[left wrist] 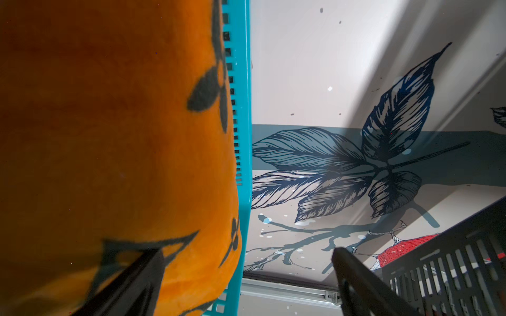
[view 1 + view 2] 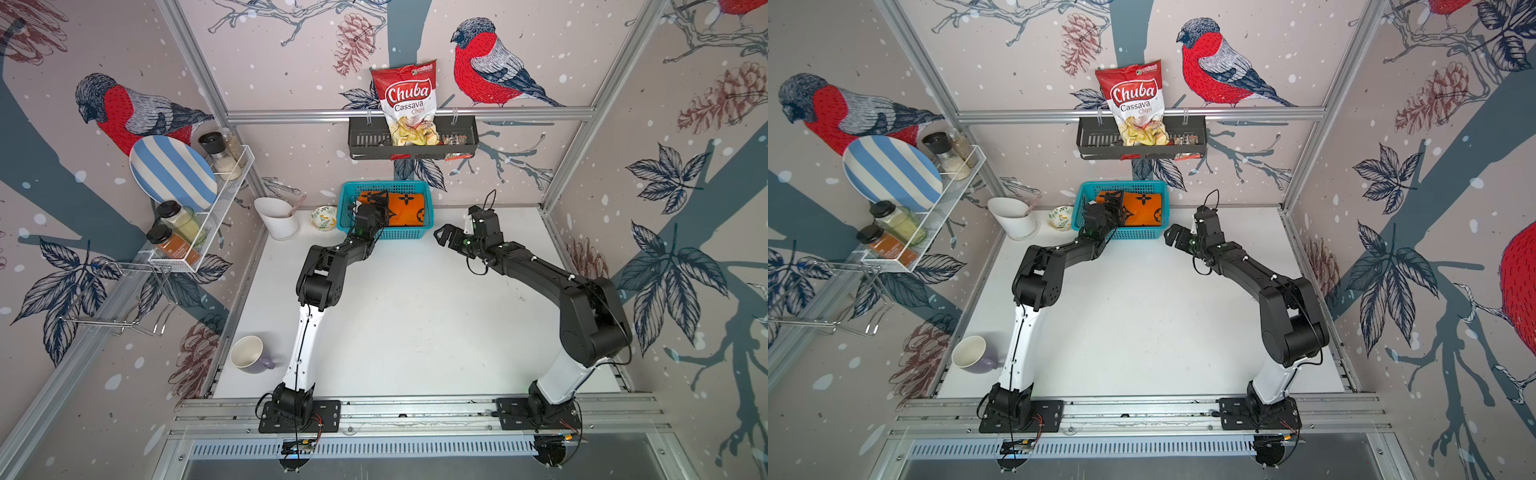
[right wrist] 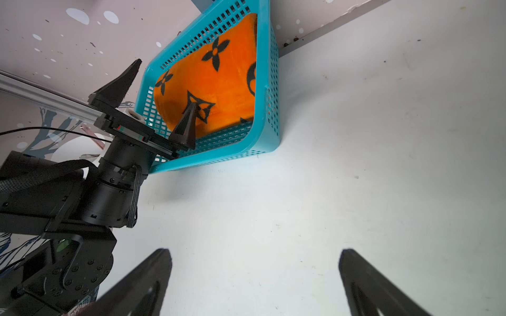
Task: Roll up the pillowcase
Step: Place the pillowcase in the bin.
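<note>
Your pillowcase (image 2: 409,212) lies inside the basket (image 2: 399,235) as a compact orange bundle that fills most of the basket's floor. In both top views none of it hangs over the basket's walls or lies on the table (image 2: 415,311) outside it. In the right wrist view it looks like a thick, rounded wad, but you cannot tell from these angles whether it is a true roll or a fold, because no spiral end shows. Your left gripper (image 3: 164,84) hovers over the end of the basket on the left arm's side. Its jaws are wide apart, both fingers above the fabric, and it grips nothing. Your right gripper (image 2: 444,236) sits just beside the basket's opposite front corner, above bare table, with its jaws also spread and empty. Judging by this, the rolling looks finished and the bundle is stowed in the basket. What seems left is to draw both arms clear of the basket and perhaps confirm that the bundle holds its shape.
</note>
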Robot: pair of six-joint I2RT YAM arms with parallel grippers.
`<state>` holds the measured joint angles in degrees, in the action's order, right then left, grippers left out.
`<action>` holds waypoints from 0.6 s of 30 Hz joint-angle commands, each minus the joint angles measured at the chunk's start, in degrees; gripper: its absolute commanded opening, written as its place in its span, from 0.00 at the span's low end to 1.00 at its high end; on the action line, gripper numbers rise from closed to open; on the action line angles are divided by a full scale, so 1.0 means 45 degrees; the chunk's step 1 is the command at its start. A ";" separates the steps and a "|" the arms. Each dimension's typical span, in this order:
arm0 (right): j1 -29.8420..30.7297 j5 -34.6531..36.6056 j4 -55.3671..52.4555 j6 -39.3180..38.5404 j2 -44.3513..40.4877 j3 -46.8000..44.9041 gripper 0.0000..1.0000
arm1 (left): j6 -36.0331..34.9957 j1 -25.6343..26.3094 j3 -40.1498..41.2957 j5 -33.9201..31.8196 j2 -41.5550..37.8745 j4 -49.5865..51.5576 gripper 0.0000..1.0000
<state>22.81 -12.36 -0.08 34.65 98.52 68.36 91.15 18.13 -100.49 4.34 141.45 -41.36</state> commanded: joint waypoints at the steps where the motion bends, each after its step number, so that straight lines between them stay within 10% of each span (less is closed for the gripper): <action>1: -0.0037 0.0219 0.0174 0.0084 -0.0136 -0.0036 1.00 | 0.0040 0.0016 0.0051 0.0068 -0.0209 -0.0259 0.97; 18: -0.0146 0.1193 0.0348 -0.0264 -0.1679 -0.0835 1.00 | -0.1874 0.0300 0.4191 -0.0080 -0.5105 0.0529 0.97</action>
<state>22.22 -9.43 -0.01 34.41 92.55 65.43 87.09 18.87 -84.93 3.29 122.28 -40.36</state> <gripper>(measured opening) 0.998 0.972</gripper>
